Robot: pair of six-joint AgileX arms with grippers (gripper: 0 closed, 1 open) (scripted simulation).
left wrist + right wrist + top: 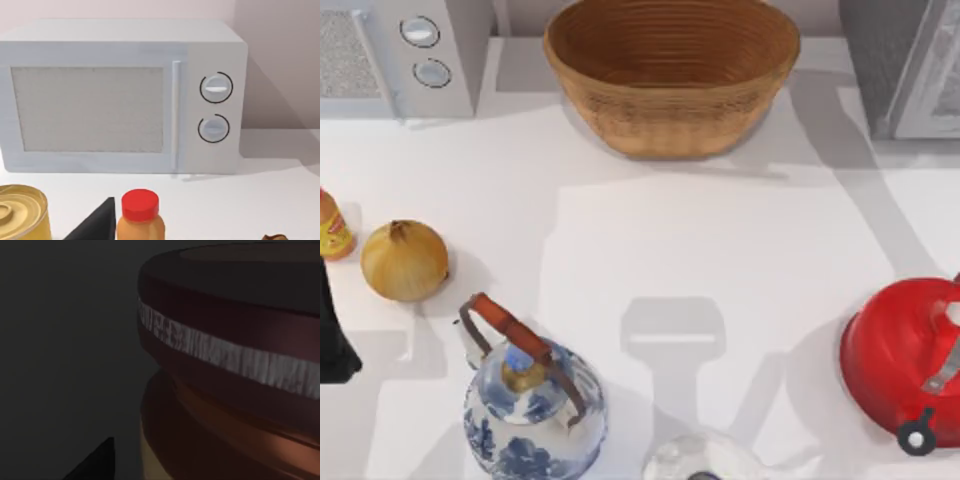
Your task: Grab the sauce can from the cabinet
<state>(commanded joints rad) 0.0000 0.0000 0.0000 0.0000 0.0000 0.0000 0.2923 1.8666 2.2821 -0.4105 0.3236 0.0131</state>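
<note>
The sauce can [235, 365] looms very close in the dim right wrist view, with a dark maroon rim, a pale band under it and a tan side lower down. Around it the space is dark. A black corner of my right gripper [95, 462] sits just beside the can, and I cannot make out any contact. My left arm [332, 330] is a black shape at the table's left edge, near the onion. Its gripper [95, 222] points toward the microwave.
The grey cabinet [905, 65] stands at the back right, a woven basket [670, 75] at back centre and a microwave [400, 55] at back left. An onion [404, 260] and an orange bottle [332, 230] lie left. A blue-white teapot [535, 405] is in front and a red kettle [905, 360] right. A yellow can [20, 215] sits near the bottle.
</note>
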